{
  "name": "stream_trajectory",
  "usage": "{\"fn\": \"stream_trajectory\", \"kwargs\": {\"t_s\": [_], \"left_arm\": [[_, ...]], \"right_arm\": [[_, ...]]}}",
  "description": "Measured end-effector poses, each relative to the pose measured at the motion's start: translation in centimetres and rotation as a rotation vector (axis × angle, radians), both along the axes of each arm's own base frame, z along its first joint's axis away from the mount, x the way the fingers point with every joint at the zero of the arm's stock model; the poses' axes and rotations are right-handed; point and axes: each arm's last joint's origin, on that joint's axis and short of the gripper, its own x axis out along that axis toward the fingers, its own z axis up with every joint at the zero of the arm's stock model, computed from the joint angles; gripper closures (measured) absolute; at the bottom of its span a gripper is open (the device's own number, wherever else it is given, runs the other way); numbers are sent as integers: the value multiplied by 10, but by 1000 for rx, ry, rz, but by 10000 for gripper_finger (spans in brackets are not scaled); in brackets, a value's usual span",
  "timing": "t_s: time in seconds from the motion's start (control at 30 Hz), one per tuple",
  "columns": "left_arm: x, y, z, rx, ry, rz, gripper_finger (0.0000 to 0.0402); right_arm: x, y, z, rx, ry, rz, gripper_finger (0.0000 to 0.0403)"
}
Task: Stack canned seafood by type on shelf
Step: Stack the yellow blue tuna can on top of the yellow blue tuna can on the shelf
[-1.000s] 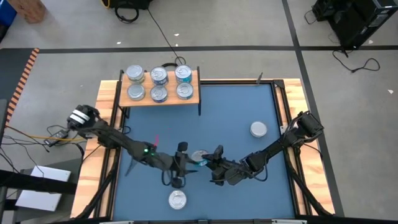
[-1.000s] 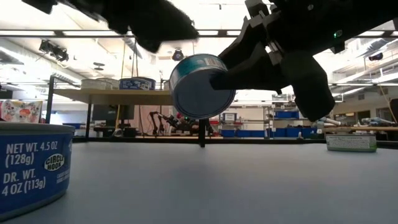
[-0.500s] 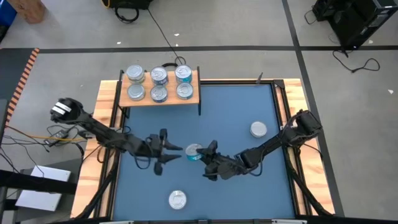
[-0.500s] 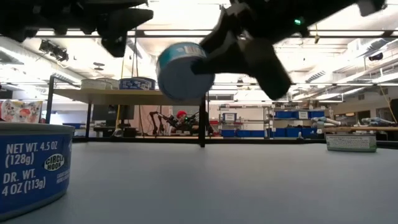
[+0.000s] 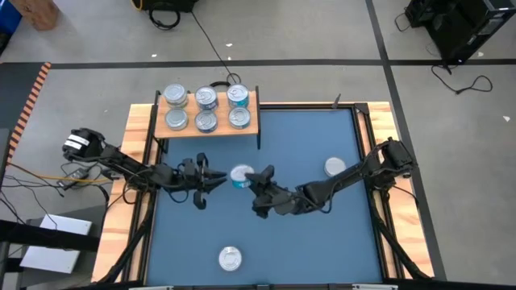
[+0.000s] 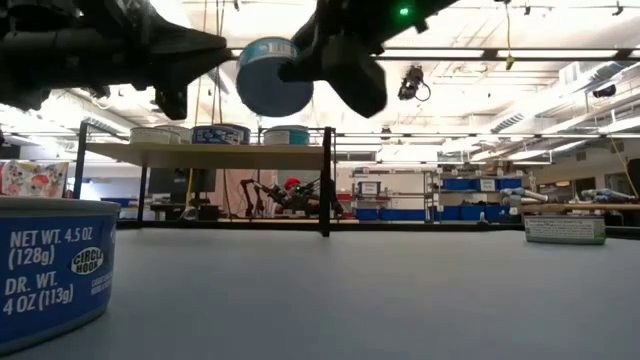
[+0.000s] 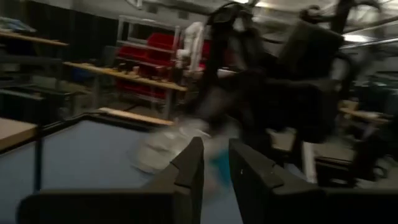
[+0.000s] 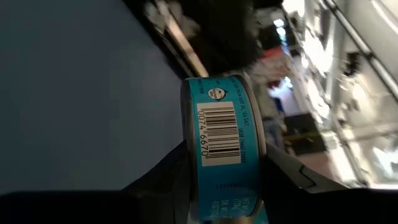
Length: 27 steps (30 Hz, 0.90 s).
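My right gripper is shut on a teal-labelled can of seafood, high above the blue table's middle. In the low view this can hangs above shelf height. My left gripper is just left of it, pointing at it. Its fingers stand a narrow gap apart with nothing between them. The shelf, a light wooden board on black legs, stands at the far left. Several cans rest on it in two rows. My right gripper pinches the can between its two fingers, one on each flat end. The barcoded side wall faces the wrist. The fingers come nearly level from the table's right. The can is lifted clear and tilted on edge, its silvery lid partly upward.
One loose can stands on the table at the right. Another stands by the near edge and shows large in the low view. Raised wooden borders run along the table's sides.
My right gripper has carried the can up and toward the far edge and the shelf, a little to the left. My left gripper has drawn back from the can toward the table's left edge and has turned toward level.
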Motion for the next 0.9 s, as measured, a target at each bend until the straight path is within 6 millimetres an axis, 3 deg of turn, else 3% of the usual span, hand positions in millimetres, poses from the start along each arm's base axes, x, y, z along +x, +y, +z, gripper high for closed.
{"fn": "stream_trajectory", "kwargs": {"t_s": [0.2,0.4,0.9], "left_arm": [[0,6,2,6,-17,-8,364],[2,17,-3,18,35,54,394],[4,21,-7,16,70,-20,397]], "right_arm": [[14,-28,19,-89,-27,-83,256],[24,-69,32,-192,-7,-138,255],[27,-157,30,-217,51,-127,255]]}}
